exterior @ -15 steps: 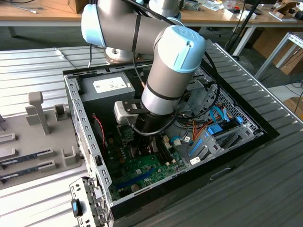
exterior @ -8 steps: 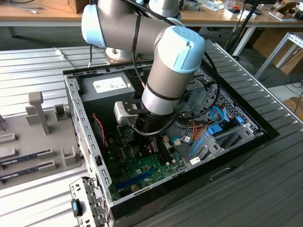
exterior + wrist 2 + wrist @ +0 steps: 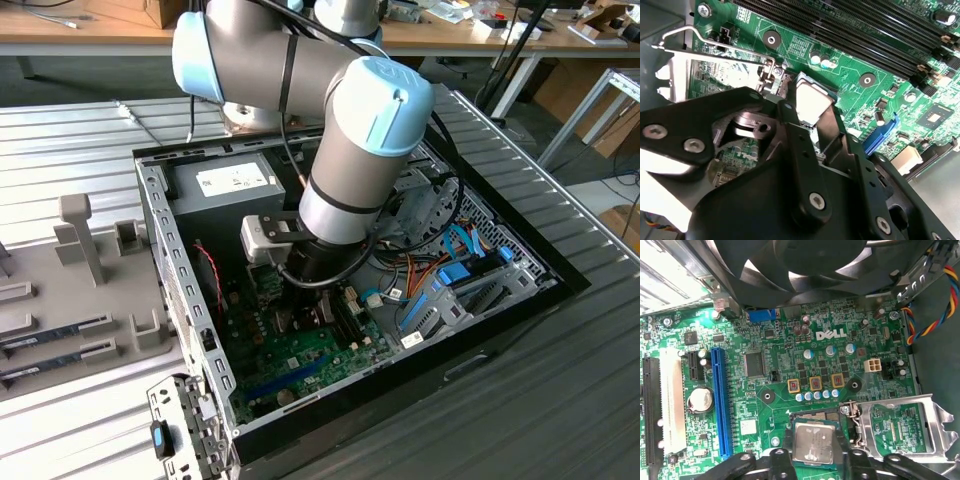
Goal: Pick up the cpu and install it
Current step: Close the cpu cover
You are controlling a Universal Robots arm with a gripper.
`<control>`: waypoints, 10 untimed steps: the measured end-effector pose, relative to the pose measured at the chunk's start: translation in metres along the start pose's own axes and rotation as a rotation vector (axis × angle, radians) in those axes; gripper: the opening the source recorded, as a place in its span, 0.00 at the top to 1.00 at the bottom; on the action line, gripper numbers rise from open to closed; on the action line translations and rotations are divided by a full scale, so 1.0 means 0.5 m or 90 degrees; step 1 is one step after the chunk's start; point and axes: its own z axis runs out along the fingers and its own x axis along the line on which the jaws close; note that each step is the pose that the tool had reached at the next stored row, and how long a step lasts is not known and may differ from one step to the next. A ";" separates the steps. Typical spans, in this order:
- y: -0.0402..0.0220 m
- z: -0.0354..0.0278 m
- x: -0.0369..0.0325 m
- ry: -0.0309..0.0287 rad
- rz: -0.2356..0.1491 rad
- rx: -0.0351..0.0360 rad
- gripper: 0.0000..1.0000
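Thick silver-grey cylindrical robot arm (image 3: 350, 170) with pale blue joint caps, a black band round its lower segment and a thin black cable along its length. A pale grey box-shaped camera housing (image 3: 268, 238) sits at the wrist. Matte black metal claw (image 3: 812, 150) with flat linked bars fixed by silver screws.

The exterior view looks down at an angle from above, well back, onto the open black computer case (image 3: 400, 330). Both wrist views sit close over the green circuit board (image 3: 850, 65) (image 3: 790, 365), looking past the black fingers (image 3: 805, 165) (image 3: 785, 460) and sharing the silvery-grey square chip (image 3: 812, 102) (image 3: 813, 442) between them.
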 end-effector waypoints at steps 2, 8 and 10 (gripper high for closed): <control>0.000 0.000 0.000 -0.0001 0.000 0.0000 0.61; 0.000 0.001 0.000 -0.0001 0.000 0.0001 0.61; 0.000 -0.002 0.000 -0.0011 0.000 0.0003 0.61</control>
